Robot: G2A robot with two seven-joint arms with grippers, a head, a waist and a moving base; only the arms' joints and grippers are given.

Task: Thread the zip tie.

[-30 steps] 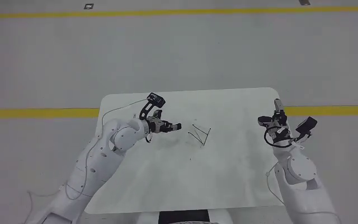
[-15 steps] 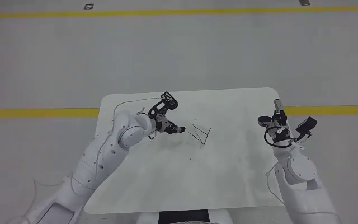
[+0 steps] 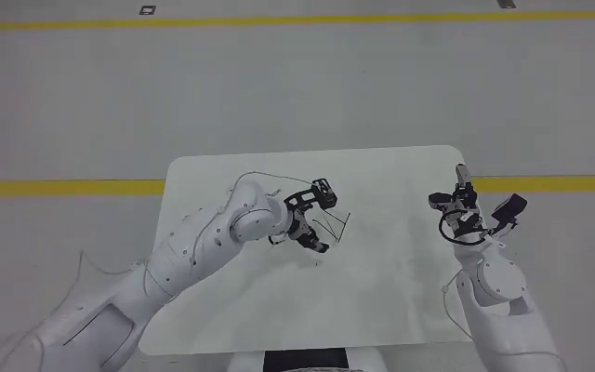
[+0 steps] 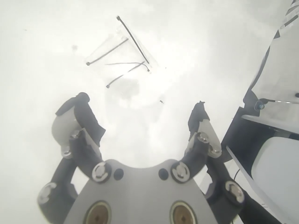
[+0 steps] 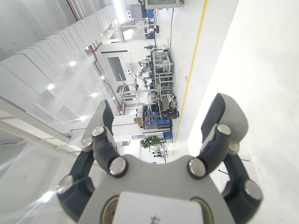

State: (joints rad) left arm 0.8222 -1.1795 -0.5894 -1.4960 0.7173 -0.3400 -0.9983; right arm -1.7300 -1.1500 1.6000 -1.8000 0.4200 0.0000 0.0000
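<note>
Table [image 3: 400, 279] | zip ties [image 4: 133, 40] overlapping, count unclear | left jaws released, empty | right jaws released, empty

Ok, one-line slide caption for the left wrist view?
Left gripper, fingers open, poised just short of a few black zip ties lying loose on the white table.

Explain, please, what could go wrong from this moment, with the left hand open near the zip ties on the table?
1. The zip ties lie close together and two cross; the open left hand may pinch two at once.
2. They lie thin and flat on the table, so its fingers may slide over without lifting one.
3. The right hand is open at the table's edge, far from the ties; threading likely needs it closer.
</note>
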